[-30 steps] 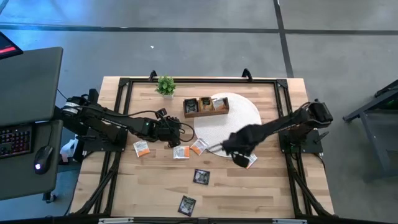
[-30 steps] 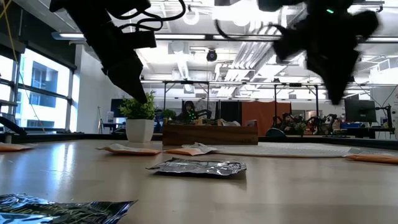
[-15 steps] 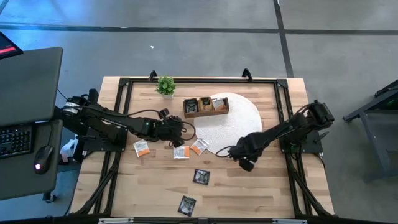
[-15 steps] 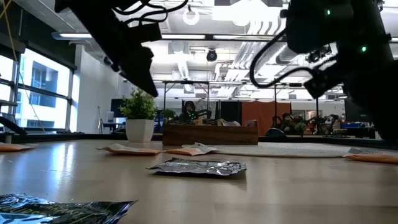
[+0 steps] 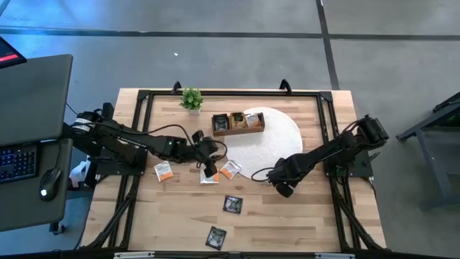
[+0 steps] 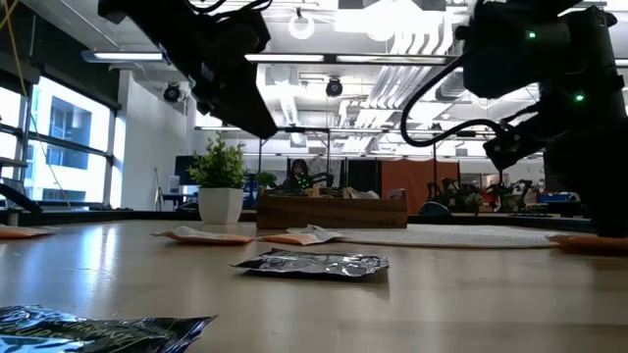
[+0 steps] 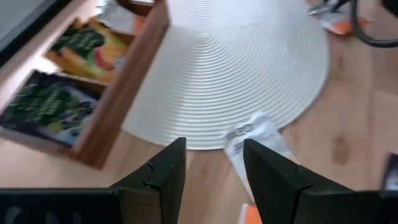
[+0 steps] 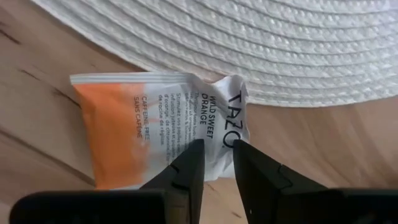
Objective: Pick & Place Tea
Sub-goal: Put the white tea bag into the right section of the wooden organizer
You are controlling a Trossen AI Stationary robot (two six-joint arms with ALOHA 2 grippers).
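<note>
Your right gripper (image 8: 214,163) has dropped, fingers narrowly parted and empty, over the white-and-orange paper tea sachet (image 8: 158,124) at the round white woven mat's (image 8: 249,43) five o'clock edge, ready to pinch; your left gripper (image 7: 214,163) gapes empty at its eight o'clock edge.

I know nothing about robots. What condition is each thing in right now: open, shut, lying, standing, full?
Left gripper: open, empty, above the mat's edge.
Right gripper: slightly open, just over the orange sachet.
Orange sachet: lying on the table beside the mat, crinkled.
Black sachets: two, lying flat on the table.
Wooden tray: holding some sachets.
Mat: lying flat.
Plant: upright.
</note>
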